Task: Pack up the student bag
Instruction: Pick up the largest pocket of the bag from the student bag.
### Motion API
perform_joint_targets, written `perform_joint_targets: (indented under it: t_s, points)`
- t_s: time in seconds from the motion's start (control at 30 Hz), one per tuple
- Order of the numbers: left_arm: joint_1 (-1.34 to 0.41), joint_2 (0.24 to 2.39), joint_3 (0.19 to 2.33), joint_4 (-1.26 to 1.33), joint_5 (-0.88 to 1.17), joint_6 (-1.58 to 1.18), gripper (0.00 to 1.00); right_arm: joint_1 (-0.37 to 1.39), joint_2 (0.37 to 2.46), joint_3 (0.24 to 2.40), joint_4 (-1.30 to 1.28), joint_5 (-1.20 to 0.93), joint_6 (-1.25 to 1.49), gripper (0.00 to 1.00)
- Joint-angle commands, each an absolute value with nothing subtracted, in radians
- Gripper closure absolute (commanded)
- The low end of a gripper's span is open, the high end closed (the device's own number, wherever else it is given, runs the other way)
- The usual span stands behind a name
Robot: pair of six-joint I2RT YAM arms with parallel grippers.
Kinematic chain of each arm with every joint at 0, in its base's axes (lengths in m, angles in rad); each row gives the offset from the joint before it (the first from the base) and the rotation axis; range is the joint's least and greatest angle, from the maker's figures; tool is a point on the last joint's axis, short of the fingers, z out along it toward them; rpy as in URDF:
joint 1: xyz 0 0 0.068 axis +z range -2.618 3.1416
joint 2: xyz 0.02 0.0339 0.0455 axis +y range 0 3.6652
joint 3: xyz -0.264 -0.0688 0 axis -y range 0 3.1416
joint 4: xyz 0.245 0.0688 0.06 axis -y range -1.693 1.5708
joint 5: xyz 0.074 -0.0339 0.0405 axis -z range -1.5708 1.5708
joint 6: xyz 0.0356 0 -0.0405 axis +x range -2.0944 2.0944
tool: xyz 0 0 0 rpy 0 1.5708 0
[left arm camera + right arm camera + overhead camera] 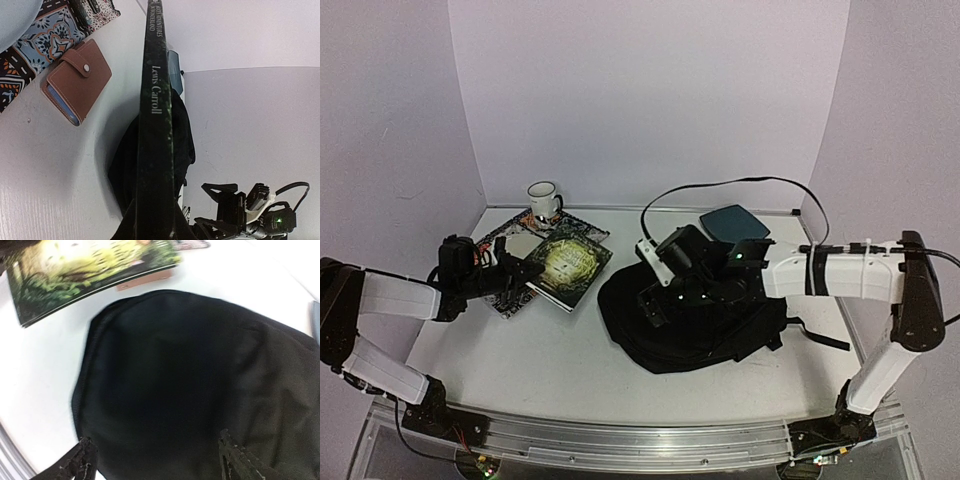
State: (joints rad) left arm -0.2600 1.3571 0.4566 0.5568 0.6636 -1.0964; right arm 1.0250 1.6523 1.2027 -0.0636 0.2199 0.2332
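The student bag (720, 335) is a floppy black backpack lying flat at the right of the table, closed as far as I can see. It fills the right wrist view (190, 375). My right gripper (662, 298) hovers open just above the bag's left part, its fingertips (82, 460) spread wide with nothing between them. My left gripper (517, 272) is shut on a green-covered book (570, 262) at its near-left edge. In the left wrist view the book's dark spine (155, 115) runs up from between the jaws, and the bag (184, 131) shows behind it.
A brown snap wallet (77, 80) lies on the table beside a patterned cloth-covered item (510, 240). A white mug (543, 199) stands at the back left. A dark-teal flat pad (735, 222) lies behind the bag, and a black cable (720, 184) arcs over it.
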Motion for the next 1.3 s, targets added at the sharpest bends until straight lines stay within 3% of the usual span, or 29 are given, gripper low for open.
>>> perform_joint_targets:
  t_s: [0.0,0.33,0.63,1.1,1.2,1.27]
  points:
    - [-0.245,1.279,0.452,0.621,0.726,-1.062,1.0,1.08,1.757,1.323,-0.114,0.214,0.263,0.21]
    - [-0.238,1.207,0.422,0.566,0.729,-1.039,1.0,1.106,1.962,1.481,-0.16,0.234,0.262,0.3]
    - [-0.238,1.195,0.427,0.546,0.735,-1.026,1.0,1.106,2.021,1.513,-0.247,0.318,0.275,0.39]
    - [-0.237,1.153,0.436,0.508,0.764,-1.021,1.0,1.106,1.883,1.457,-0.349,0.459,0.306,0.84]
    - [-0.237,1.14,0.432,0.495,0.785,-1.025,1.0,1.106,1.847,1.455,-0.354,0.483,0.308,0.99]
    - [-0.238,1.129,0.429,0.488,0.801,-1.029,1.0,1.106,1.823,1.455,-0.357,0.508,0.307,1.0]
